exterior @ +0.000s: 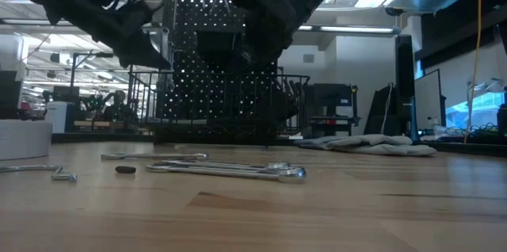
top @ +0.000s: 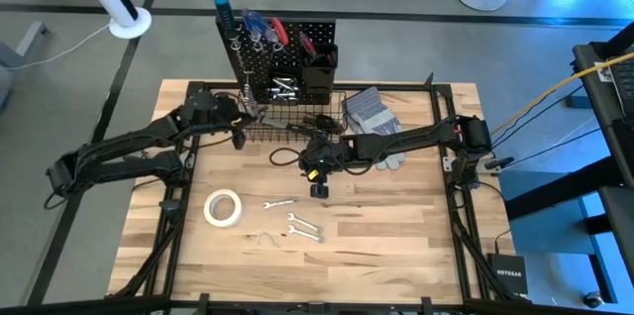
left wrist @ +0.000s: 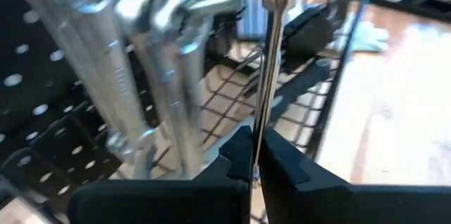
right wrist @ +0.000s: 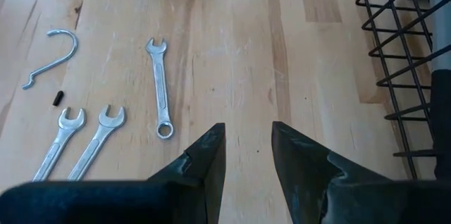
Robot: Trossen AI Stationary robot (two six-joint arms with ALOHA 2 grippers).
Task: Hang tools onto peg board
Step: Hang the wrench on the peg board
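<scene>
Left pincer (top: 245,109) is up at the peg board (top: 297,43), which stands at the counter's (top: 396,246) far edge. Its fingers are clamped on a thin silver wrench (left wrist: 268,62) seen edge-on, held upright just beside a cluster of silver wrenches already hanging (left wrist: 141,76) on the board. Whether the held wrench touches a hook cannot be told.

Right pincer (top: 318,182) hovers over the middle of the counter, just in front of the black wire basket (top: 287,122) at the board's base. Fingers (right wrist: 211,157) partly apart, a gap between them, nothing held; bare wood shows below.

Tools on the counter, toward the near-left:
- white tape roll (top: 223,208)
- one single wrench (top: 279,202)
- two wrenches lying side by side (top: 305,228)
- a loose silver hook (right wrist: 53,55) with a small black bit (right wrist: 58,98) near it

Grey work gloves (top: 369,109) lie at the far edge, to the right of the basket.
</scene>
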